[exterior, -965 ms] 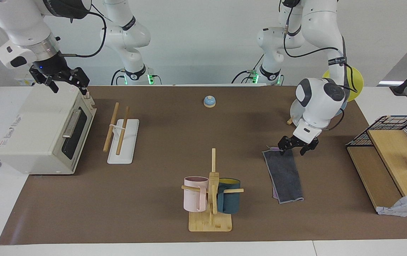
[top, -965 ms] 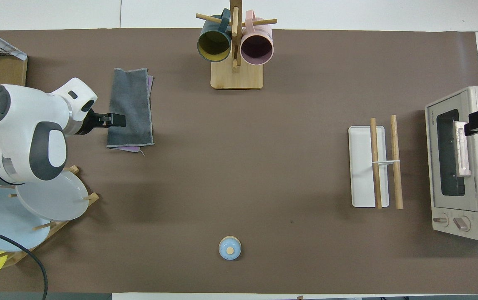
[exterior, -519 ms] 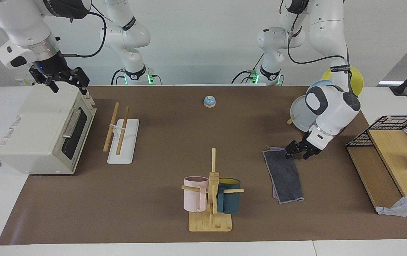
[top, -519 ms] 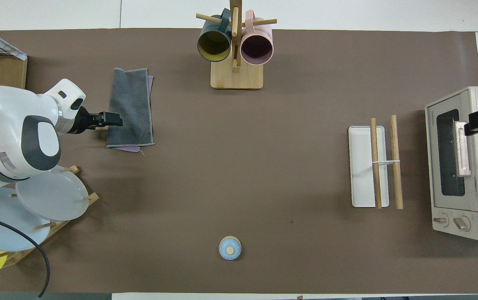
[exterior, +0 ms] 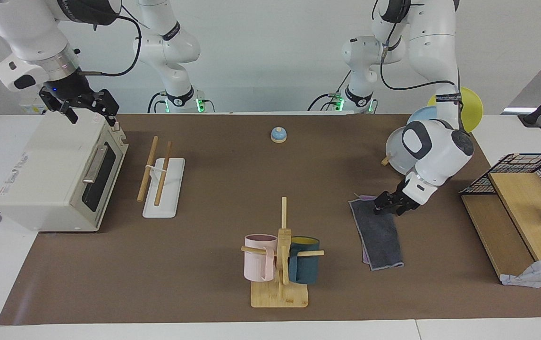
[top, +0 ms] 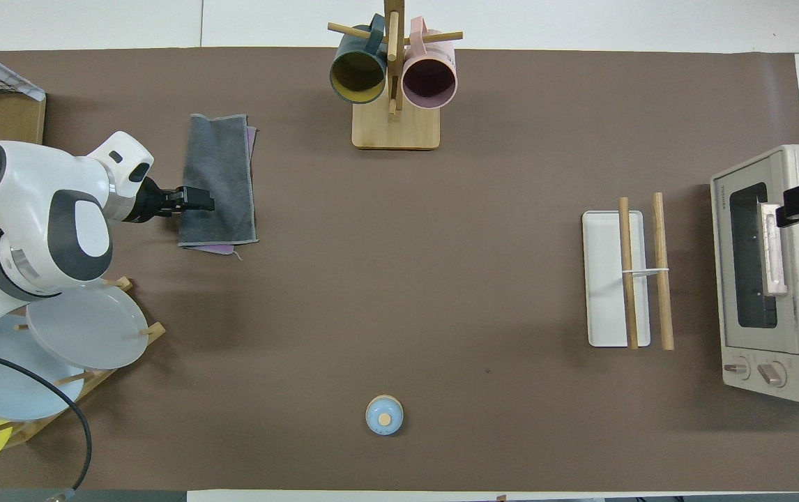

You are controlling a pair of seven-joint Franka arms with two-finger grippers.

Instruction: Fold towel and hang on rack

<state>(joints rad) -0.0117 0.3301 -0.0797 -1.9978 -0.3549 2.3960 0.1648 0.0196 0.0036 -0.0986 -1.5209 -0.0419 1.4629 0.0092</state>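
The towel (exterior: 378,233) lies folded in a long strip on the brown mat, grey face up with a purple rim showing; it also shows in the overhead view (top: 219,181). My left gripper (exterior: 387,206) is low at the towel's end nearer to the robots, on the edge toward the left arm's end of the table; it also shows in the overhead view (top: 197,200). The rack (exterior: 147,167), two wooden rods on a white base, stands toward the right arm's end (top: 640,272). My right gripper (exterior: 88,109) waits open over the toaster oven.
A toaster oven (exterior: 58,174) stands beside the rack. A mug tree (exterior: 281,255) with two mugs stands farther from the robots, mid-table. A plate stand (top: 86,328) sits under the left arm. A blue bell (exterior: 278,135), a wire basket (exterior: 530,165) and white paper (exterior: 535,274) are also here.
My left gripper has tilted, dropped lower and shifted onto the towel's near edge. The towel lies as before. The right arm has not moved.
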